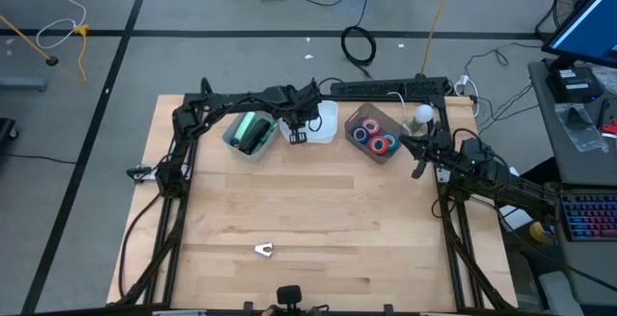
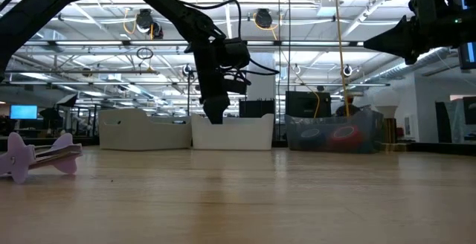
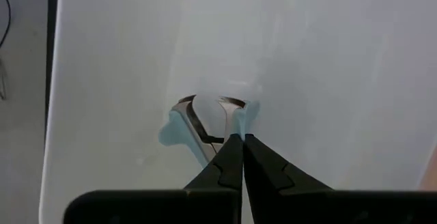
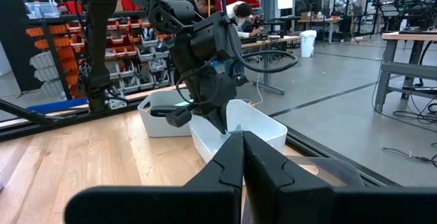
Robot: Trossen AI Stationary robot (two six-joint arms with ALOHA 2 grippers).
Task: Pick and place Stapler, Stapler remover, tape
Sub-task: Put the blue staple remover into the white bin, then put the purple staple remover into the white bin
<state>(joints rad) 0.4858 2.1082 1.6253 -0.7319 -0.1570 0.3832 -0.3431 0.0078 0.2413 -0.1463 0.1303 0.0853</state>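
Observation:
My left gripper (image 3: 240, 139) points steeply down into the white bin (image 1: 330, 114) at the table's far side, shut at a pale blue stapler remover (image 3: 208, 120) with metal jaws near the bin's floor. A second, pale purple stapler remover (image 1: 263, 250) lies flat on the table near the front edge. Green and dark staplers (image 1: 253, 131) lie in the bin left of the white one. Blue and red tape rolls (image 1: 374, 137) sit in the clear bin (image 1: 390, 154) to its right. My right gripper (image 4: 242, 141) hovers shut at the table's right side, holding nothing. My left gripper meets the stapler remover at its pale blue handle end (image 3: 244, 118), the fingers coming from above and slanting down. The shut fingertips cover the place of contact, so the kind of hold does not show. The remover sits low in the white bin, its metal jaws (image 3: 198, 118) pointing away from the fingers.
The three bins stand in a row along the far edge, in front of a black frame bar (image 1: 386, 87). The wide wooden table middle (image 1: 308, 200) holds only the purple remover. A white ball-like thing (image 1: 423, 114) sits beside the clear bin.

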